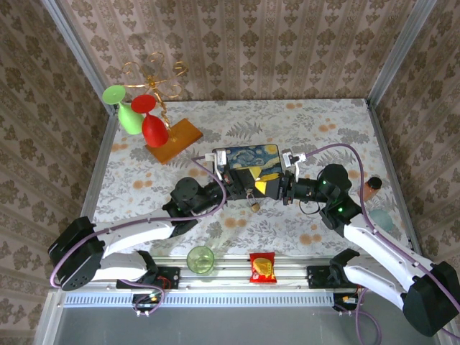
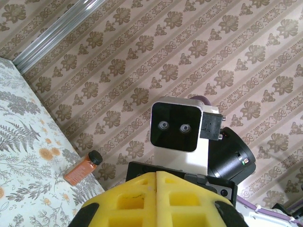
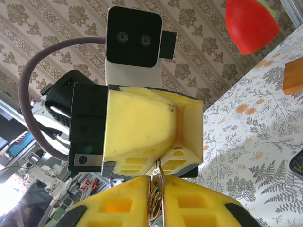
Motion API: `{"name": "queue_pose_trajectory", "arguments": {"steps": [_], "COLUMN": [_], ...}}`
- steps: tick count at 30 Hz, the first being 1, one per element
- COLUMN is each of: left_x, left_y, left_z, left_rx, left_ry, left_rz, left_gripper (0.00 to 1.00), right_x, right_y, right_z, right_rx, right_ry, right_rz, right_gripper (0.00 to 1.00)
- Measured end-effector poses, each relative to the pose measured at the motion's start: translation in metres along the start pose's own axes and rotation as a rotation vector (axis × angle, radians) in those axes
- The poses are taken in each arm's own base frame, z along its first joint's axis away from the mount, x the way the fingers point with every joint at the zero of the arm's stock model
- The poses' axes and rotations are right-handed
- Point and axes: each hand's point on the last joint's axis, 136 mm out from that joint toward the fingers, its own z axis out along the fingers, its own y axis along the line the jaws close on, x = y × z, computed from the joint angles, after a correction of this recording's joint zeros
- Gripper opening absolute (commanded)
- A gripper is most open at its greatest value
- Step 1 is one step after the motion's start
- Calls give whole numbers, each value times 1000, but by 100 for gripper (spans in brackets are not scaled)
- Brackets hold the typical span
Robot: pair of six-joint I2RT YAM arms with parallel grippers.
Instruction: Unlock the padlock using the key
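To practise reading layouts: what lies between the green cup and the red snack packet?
Nothing: the top view shows a bare stretch of metal rail between the green cup and the red snack packet.

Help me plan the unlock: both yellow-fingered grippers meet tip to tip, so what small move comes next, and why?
Probably a slight opening of the left gripper once the right gripper holds firm. The right's yellow fingers close on a small brass-and-silver piece, seemingly the key, and a thin metal sliver of it runs into the shut left gripper.
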Motion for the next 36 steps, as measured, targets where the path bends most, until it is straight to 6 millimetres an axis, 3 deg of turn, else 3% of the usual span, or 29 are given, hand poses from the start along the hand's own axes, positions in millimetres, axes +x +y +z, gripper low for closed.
{"name": "queue_pose_trajectory", "arguments": {"steps": [5,9,11,13,15,16,17,23,27,29,36], "left_x": [-1,-1,0,1,0,-1,-5,-36,-36,-25,44], "left_y": [1,3,4,5,6,6,4,-14,2,21,85], "left_z": [0,0,-1,-4,-9,-12,-16,-46,-53,-51,-50], "left_rx": [-2,-10,-18,-36,-64,-76,-89,-159,-289,-383,-647], "left_ry": [-3,-1,4,14,19,17,9,-93,-62,-8,231], "left_rz": [1,0,2,16,33,41,55,153,181,196,271], "left_gripper": [0,3,17,38,69,96,100,100,100,100,100], "right_x": [-2,0,1,1,1,2,4,24,42,51,69], "right_y": [-2,-4,-4,-3,-3,-4,-6,-44,-75,-89,-132], "right_z": [0,0,0,0,0,0,-1,-8,-18,-26,-62], "right_rx": [10,16,17,14,14,18,30,217,355,422,687], "right_ry": [-10,-10,-9,-8,-6,-4,-1,38,71,73,45], "right_rz": [4,4,5,2,1,1,6,76,147,175,248], "right_gripper": [0,0,0,0,0,0,0,0,0,0,0]}}
